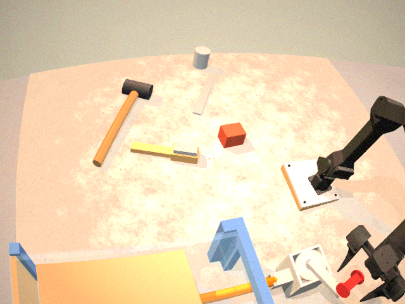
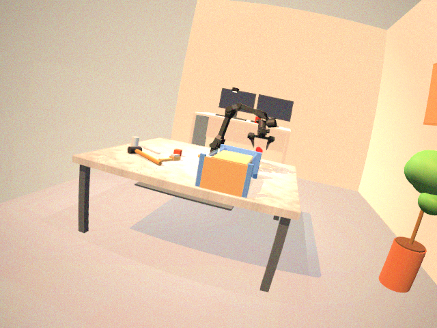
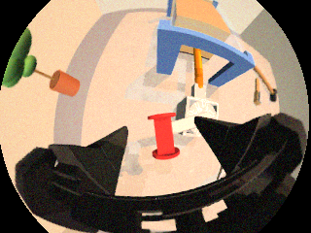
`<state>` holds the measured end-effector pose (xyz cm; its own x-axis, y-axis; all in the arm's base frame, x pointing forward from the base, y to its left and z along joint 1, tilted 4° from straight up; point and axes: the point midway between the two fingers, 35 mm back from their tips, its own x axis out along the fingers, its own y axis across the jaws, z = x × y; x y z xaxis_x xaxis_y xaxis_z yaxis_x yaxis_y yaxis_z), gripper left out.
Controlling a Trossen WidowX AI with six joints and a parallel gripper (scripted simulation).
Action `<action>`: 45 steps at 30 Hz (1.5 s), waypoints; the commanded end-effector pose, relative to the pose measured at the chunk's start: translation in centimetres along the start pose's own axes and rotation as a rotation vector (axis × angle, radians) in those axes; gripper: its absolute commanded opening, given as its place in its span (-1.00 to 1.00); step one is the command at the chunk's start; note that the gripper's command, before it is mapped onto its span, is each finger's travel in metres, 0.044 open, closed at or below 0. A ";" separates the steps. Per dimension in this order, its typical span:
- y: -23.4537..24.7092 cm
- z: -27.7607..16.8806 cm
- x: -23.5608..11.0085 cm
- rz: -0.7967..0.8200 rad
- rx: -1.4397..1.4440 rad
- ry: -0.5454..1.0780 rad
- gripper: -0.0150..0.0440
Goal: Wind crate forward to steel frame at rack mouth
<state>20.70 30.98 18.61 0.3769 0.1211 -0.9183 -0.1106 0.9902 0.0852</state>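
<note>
My gripper [image 1: 358, 273] is dark charcoal, almost black, like my arm [image 1: 359, 140]. The crank's knob [image 1: 350, 283] is bright red on a white lever [image 1: 322, 273]; the winch [image 1: 302, 273] is white too. The strap [image 1: 235, 289] is orange with a yellower band. The frame [image 1: 250, 258] is sky blue, the crate [image 1: 111, 278] pale orange-yellow. The bench [image 1: 163, 202] is mottled cream and pinkish beige. My base plate [image 1: 295, 183] is white, edged orange.

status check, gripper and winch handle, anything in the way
Gripper open, empty, hovering over red handle knob. Handle seated in winch; orange strap runs through blue frame to crate. Nothing blocking around the winch.
</note>
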 end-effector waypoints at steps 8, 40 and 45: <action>-0.4 -1.0 1.8 -0.011 0.000 0.003 1.00; -0.2 -1.2 2.2 -0.001 -0.002 0.002 -0.49; -0.4 -1.4 2.6 -0.010 0.000 0.003 -0.49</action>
<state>20.47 30.93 16.07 0.3755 0.1198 -0.9190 -0.1117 0.9902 0.0835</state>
